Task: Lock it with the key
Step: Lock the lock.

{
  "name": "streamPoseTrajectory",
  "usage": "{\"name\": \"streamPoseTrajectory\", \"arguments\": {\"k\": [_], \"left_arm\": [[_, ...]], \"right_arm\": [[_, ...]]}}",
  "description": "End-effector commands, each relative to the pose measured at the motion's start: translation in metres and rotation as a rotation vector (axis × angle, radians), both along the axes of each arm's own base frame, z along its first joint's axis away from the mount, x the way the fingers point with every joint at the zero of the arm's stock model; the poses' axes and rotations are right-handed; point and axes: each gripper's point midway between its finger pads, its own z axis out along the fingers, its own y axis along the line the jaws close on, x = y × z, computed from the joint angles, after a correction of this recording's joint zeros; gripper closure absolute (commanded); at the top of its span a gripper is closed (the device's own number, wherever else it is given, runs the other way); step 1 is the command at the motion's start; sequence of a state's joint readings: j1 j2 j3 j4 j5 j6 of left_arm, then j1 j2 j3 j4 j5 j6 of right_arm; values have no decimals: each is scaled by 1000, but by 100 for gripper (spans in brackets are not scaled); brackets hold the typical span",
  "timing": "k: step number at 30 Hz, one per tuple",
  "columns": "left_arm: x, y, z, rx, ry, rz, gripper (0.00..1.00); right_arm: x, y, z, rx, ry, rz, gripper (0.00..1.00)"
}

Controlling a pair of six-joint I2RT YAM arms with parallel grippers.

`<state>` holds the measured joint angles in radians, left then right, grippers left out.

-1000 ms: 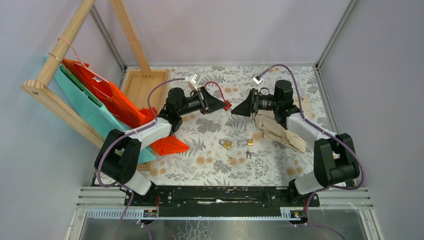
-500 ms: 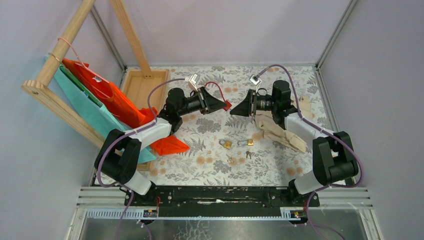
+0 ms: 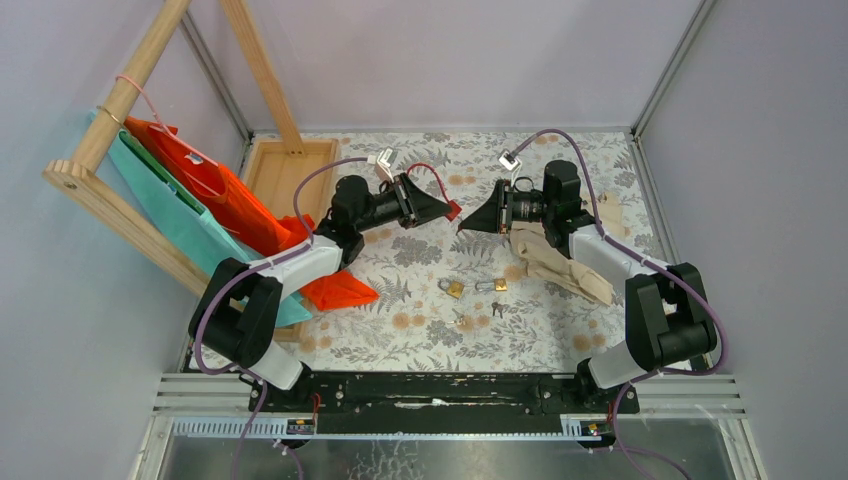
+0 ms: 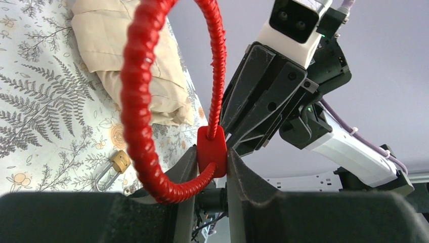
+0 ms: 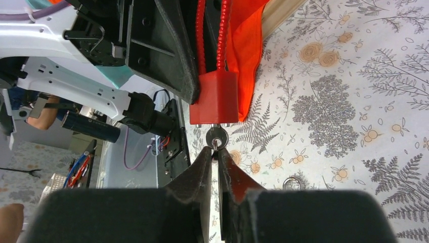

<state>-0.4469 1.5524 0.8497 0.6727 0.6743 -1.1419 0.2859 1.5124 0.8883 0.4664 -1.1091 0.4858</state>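
Observation:
The lock's small red body (image 3: 454, 211) is clamped between the jaws of my left gripper (image 3: 447, 210), held above the middle of the table. In the left wrist view the red body (image 4: 211, 146) sits between the fingers, and its ribbed red cable shackle (image 4: 135, 101) loops upward. My left gripper (image 4: 212, 161) is shut on it. The key (image 5: 218, 135) sticks out of the bottom of the lock body (image 5: 215, 98). My right gripper (image 5: 216, 152) is shut on the key's head, facing the left gripper; from above, the right gripper (image 3: 464, 225) almost touches the lock.
Two brass padlocks (image 3: 454, 289) (image 3: 499, 285) and loose keys (image 3: 497, 308) lie on the floral table below the grippers. A beige cloth (image 3: 555, 262) lies under the right arm. A wooden tray (image 3: 277, 170), an orange bag (image 3: 225, 200) and a wooden rack (image 3: 120, 215) stand at the left.
My right gripper has moved slightly left to the lock and its jaws have closed on the key. The left gripper and the lock have stayed put.

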Motion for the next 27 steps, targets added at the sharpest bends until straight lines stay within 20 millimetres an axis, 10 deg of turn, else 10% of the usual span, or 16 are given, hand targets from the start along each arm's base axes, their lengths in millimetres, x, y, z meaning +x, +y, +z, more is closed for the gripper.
{"name": "streamPoseTrajectory", "arguments": {"k": [1,12,27], "left_arm": [[-4,-2,14,-6,-45,-10,100],[-7,-2,20,-17,-64,-17,100],[-7,-3,21,-23,-67,-23,100]], "right_arm": [[9,2,25,-6,-135,-23,87],[10,-1,25,8,-110,-27,51],[10,3,26,51,-71,8,60]]}}
